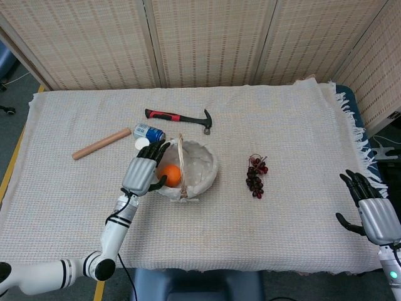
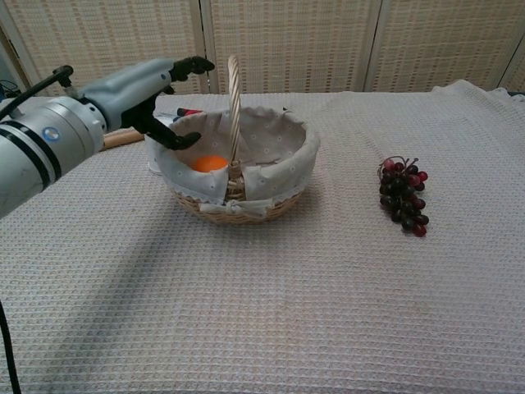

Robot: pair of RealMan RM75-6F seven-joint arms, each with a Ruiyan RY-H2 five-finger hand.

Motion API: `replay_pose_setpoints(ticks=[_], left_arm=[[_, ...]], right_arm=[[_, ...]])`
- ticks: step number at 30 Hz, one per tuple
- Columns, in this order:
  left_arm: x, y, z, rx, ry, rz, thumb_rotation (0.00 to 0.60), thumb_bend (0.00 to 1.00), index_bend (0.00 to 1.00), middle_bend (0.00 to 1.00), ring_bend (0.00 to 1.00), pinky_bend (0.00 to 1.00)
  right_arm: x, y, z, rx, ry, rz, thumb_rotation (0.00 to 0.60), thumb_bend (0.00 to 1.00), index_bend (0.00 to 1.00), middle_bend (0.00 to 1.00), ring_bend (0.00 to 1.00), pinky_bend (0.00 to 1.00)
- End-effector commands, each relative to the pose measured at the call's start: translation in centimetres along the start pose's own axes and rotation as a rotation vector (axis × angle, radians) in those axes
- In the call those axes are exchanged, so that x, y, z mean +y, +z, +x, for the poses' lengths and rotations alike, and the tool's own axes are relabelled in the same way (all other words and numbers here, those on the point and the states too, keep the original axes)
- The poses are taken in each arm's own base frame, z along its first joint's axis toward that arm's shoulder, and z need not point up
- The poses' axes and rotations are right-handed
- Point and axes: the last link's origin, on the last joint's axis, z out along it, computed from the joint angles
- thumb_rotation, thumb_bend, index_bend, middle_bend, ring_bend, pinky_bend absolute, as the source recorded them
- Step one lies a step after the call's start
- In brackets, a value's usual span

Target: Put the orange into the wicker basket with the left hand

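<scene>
The orange (image 1: 171, 174) (image 2: 209, 163) lies inside the wicker basket (image 1: 203, 177) (image 2: 291, 176), on its white lining, at the left of the upright handle (image 2: 235, 107). My left hand (image 1: 143, 172) (image 2: 156, 92) hovers over the basket's left rim with its fingers spread and nothing in it. My right hand (image 1: 371, 207) stays at the table's right front edge, fingers apart, holding nothing; the chest view does not show it.
A bunch of dark grapes (image 1: 256, 175) (image 2: 403, 195) lies right of the basket. Behind the basket are a red-handled hammer (image 1: 180, 118), a blue can (image 1: 148, 132), a white cup (image 1: 141, 143) and a wooden rolling pin (image 1: 101, 144). A woven screen (image 1: 207, 41) backs the table.
</scene>
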Motion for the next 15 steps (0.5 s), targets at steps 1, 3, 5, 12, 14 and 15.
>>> replay_pose_setpoints(ticks=[1, 3, 5, 12, 14, 15], left_arm=[[-5.9, -2.2, 1.5, 0.076, 0.476, 0.034, 0.600, 0.37, 0.00, 0.05, 0.05, 0.15], [-8.2, -3.5, 2.0, 0.046, 0.551, 0.045, 0.600, 0.37, 0.00, 0.05, 0.05, 0.15], [-10.2, -5.1, 2.5, 0.012, 0.587, 0.059, 0.600, 0.37, 0.01, 0.05, 0.05, 0.15], [-13.9, -11.0, 2.9, 0.005, 0.613, 0.065, 0.600, 0.37, 0.01, 0.05, 0.05, 0.15], [-14.5, -12.7, 2.7, -0.010, 0.596, 0.078, 0.600, 0.37, 0.02, 0.06, 0.06, 0.15], [-14.8, -13.4, 2.6, -0.020, 0.586, 0.086, 0.600, 0.37, 0.02, 0.06, 0.07, 0.15]], right_arm=[[0.0, 0.0, -0.1, -0.003, -0.002, 0.002, 0.600, 0.19, 0.00, 0.00, 0.00, 0.24], [-0.1, 0.0, -0.1, -0.005, -0.007, 0.003, 0.600, 0.19, 0.00, 0.00, 0.00, 0.24], [-0.2, 0.0, -0.3, -0.007, -0.012, 0.002, 0.600, 0.19, 0.00, 0.00, 0.00, 0.24], [-0.3, 0.1, -0.4, -0.009, -0.019, -0.005, 0.600, 0.19, 0.00, 0.00, 0.00, 0.24], [-0.3, 0.1, -0.5, -0.009, -0.020, -0.004, 0.600, 0.19, 0.00, 0.00, 0.00, 0.24], [-0.3, 0.1, -0.4, -0.009, -0.021, -0.004, 0.600, 0.19, 0.00, 0.00, 0.00, 0.24]])
